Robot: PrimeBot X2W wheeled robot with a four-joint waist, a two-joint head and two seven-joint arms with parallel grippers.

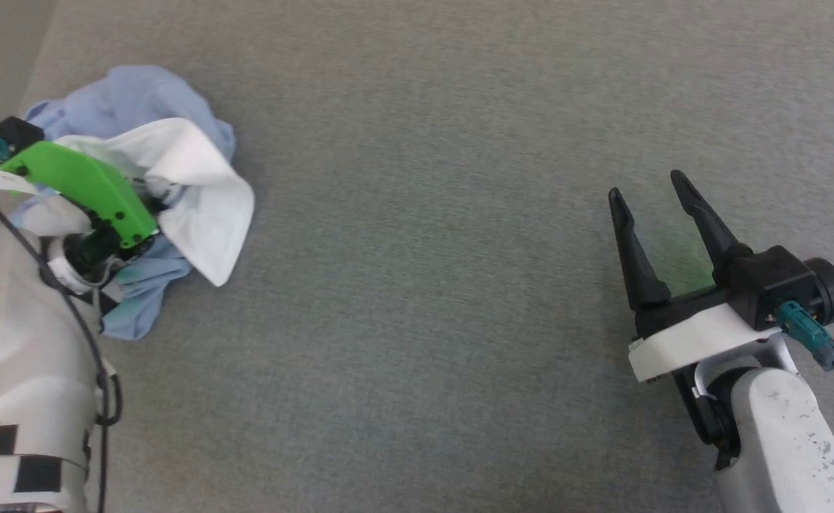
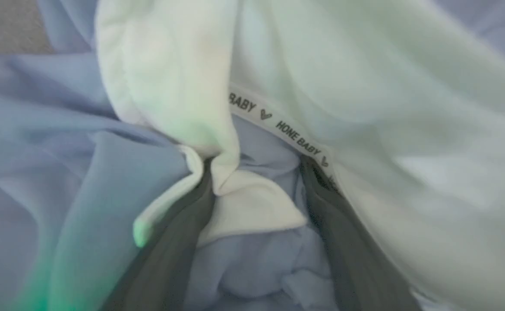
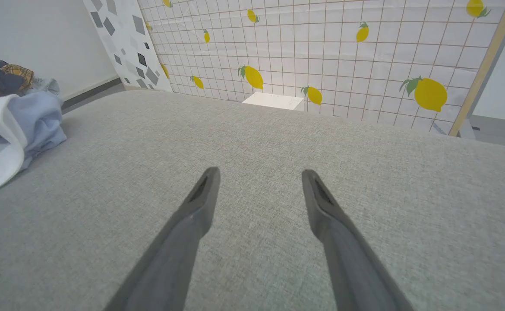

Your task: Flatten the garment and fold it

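Grey woven fabric covers the wide surface [image 1: 445, 299] I am working over. Past its far edge, my right wrist view shows a gridded wall panel printed with lemons [image 3: 321, 52] and a small white box [image 3: 273, 100] at its foot.

The garment [image 1: 132, 100] lies crumpled in a heap at the far left of the surface, light blue with a big white fold [image 1: 203, 192] turned up on top. From the right wrist view I see the same heap at the left edge, with a darker pile of other clothes [image 3: 11, 73] behind it.

My left end effector [image 2: 257, 172] is pushed down into the heap. Its two dark fingers [image 2: 170, 242] stand wide apart, released, with white and blue cloth bunched between them but not pinched. A white tape printed "HONE BABY" [image 2: 295, 136] runs just above the fingertip on that view's right. From the head view, the green housing [image 1: 78, 187] of that wrist sits over the garment and hides the fingers.

My right end effector [image 1: 645, 185] is well apart from the garment, over bare grey fabric at the right. Its fingers are spread wide and grasp nothing.
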